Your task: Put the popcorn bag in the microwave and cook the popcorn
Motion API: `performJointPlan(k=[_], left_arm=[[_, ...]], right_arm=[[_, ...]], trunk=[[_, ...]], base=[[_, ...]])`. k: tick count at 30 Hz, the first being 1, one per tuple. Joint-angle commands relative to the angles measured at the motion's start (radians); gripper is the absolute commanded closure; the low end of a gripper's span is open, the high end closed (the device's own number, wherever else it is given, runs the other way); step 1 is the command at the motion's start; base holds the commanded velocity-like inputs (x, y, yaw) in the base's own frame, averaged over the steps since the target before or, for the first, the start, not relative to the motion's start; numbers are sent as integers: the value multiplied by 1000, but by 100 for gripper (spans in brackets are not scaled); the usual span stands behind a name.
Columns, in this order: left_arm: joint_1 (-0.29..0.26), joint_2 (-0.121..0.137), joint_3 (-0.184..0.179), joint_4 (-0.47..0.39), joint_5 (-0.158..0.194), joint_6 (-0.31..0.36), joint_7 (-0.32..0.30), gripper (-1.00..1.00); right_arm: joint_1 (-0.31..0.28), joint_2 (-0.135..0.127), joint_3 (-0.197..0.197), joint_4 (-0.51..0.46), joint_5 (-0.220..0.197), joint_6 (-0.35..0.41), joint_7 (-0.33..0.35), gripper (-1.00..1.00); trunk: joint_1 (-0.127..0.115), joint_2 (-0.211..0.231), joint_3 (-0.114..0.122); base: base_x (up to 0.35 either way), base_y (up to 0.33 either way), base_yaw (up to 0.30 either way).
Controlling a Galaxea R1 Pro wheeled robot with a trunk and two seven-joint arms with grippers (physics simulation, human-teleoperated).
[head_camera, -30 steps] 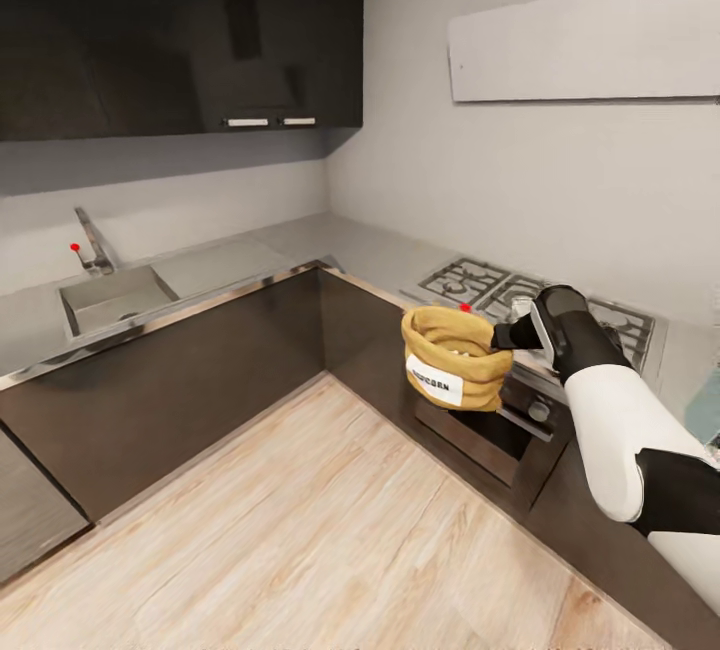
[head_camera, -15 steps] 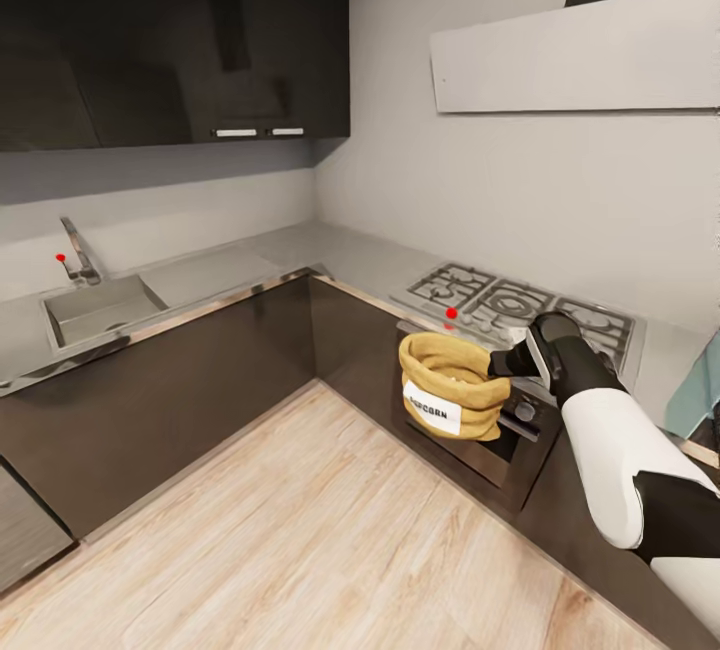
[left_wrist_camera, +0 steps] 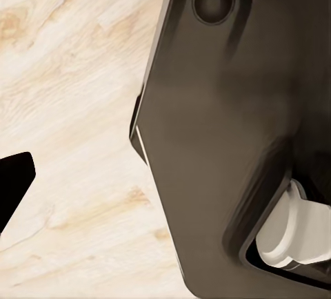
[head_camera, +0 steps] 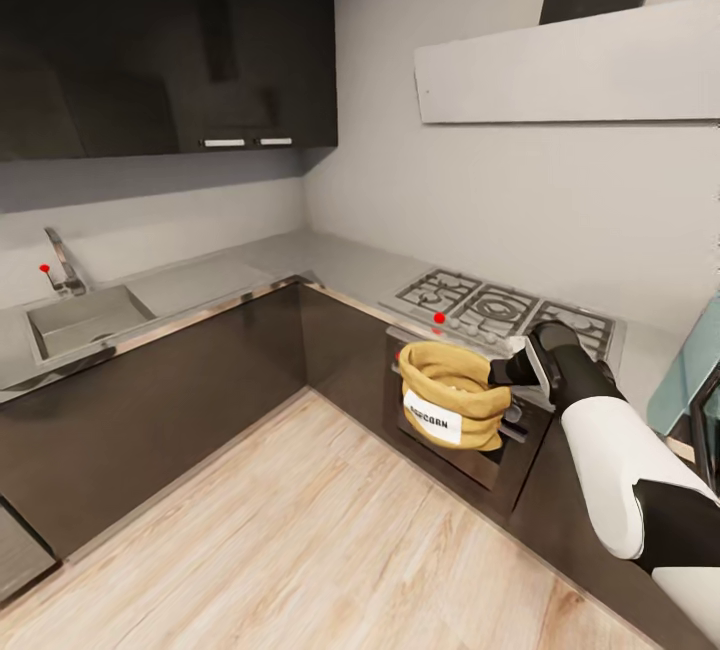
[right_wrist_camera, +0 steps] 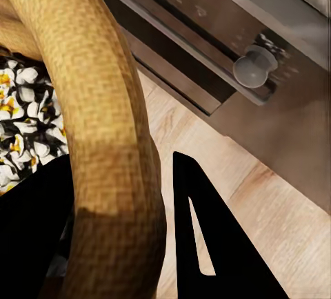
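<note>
The right gripper (head_camera: 503, 371) is clamped on the thick rolled rim of the popcorn bag (head_camera: 452, 396), a squat tan woven-cloth sack hanging in the air in front of the steel oven (head_camera: 470, 450), right of the floor's middle. Its white rectangular label (head_camera: 433, 418) reads "POPCORN", and pale cream popcorn (right_wrist_camera: 21, 130) with yellow flecks lies inside. I cannot tell how the left gripper's jaws stand.

the kitchen corner is seen from the head, high and angled down. the wood floor (left_wrist_camera: 69, 105) is viewed close from the left wrist. the popcorn bag (right_wrist_camera: 103, 126) and oven (right_wrist_camera: 227, 43), shared with the head view, are viewed closely from the right wrist.
</note>
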Motion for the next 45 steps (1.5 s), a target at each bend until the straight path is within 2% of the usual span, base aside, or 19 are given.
performJointPlan(k=[1,9,24,45], left_arm=[[0,0,0,-2,4,-2,3,-100],[0,0,0,-2,4,-2,3,-100],[0,-1,1,-2,4,-2,3,-100],[0,-3,4,-2,6,-2,4,-100]], right_arm=[[-1,1,-3,-1,10,3,9,100],[-1,0,-3,-1,10,3,9,100],[-1,1,-4,-2,12,3,10,100],[-1,-1,-5,-1,20,3,-1,100]], trunk=[[0,-1,0],[0,-1,11],[0,-1,12],[0,-1,12]], base=[[0,0,-93],[0,0,-84],[-5,0,-3],[-329,67,0]])
